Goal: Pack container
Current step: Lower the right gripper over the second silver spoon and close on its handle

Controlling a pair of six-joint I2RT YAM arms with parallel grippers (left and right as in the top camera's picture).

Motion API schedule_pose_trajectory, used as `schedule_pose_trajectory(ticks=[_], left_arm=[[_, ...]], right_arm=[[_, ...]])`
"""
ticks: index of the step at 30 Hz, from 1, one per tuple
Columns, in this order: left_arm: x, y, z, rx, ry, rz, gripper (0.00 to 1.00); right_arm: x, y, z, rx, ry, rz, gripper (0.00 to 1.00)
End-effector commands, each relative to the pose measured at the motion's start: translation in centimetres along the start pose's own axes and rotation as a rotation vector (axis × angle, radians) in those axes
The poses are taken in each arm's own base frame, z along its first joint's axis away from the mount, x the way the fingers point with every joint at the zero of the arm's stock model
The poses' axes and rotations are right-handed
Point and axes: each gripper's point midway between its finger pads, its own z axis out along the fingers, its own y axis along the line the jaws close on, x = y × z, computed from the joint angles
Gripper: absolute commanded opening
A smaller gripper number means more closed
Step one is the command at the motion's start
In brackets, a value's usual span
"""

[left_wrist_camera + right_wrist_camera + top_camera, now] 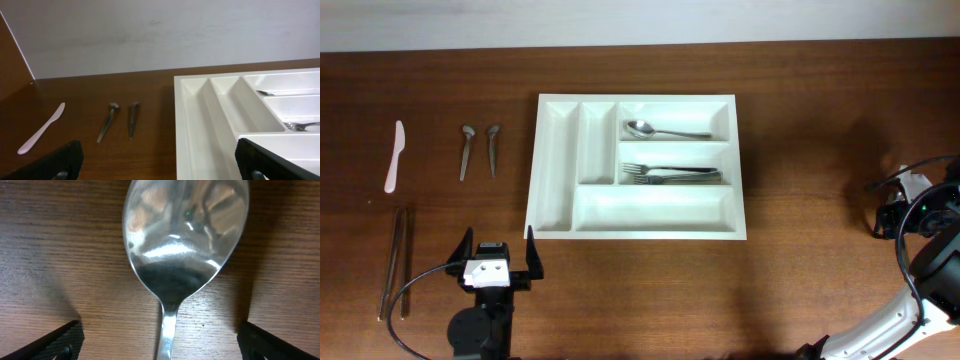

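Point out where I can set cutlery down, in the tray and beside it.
Bare: the tray's two upright slots left of the forks, and the long bottom slot below them. The table right of the tray is open too. Crowded: left of the tray, with knife, two spoons, thin sticks; top slot holds a spoon.

Overhead light is soft and even, and the white container point(650, 210) nearly blows out against the dark wood table point(820, 120). The right wrist view is super close: the spoon point(185, 240) bowl has streaky glare, smeary reflections and soft shadows either side. Left wrist view looks sharp enough
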Motion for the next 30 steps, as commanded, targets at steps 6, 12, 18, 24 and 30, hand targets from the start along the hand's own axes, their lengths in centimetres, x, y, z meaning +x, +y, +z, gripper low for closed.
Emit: schedule_pose_trajectory(ticks=[6,12,18,24,30], left_arm=[[0.23,0.13,0.01,-0.005,0.004,-0.01,0.99],[0.23,0.13,0.01,-0.005,0.004,-0.01,0.99],[0.23,0.13,0.01,-0.005,0.004,-0.01,0.99],[0.23,0.13,0.01,-0.005,0.004,-0.01,0.99],[0.23,0.13,0.01,-0.005,0.004,-0.01,0.99]], right_arm=[[0.22,-0.04,0.7,-0.003,0.014,-0.003,0.99],[0.27,-0.01,0.69,-0.005,0.016,-0.003,0.98],[0.35,0.07,0.69,-0.008,0.019,-0.003,0.87],[0.45,0.17,0.69,-0.012,0.023,-0.003,0.68],[0.45,0.18,0.69,-0.012,0.024,-0.003,0.58]])
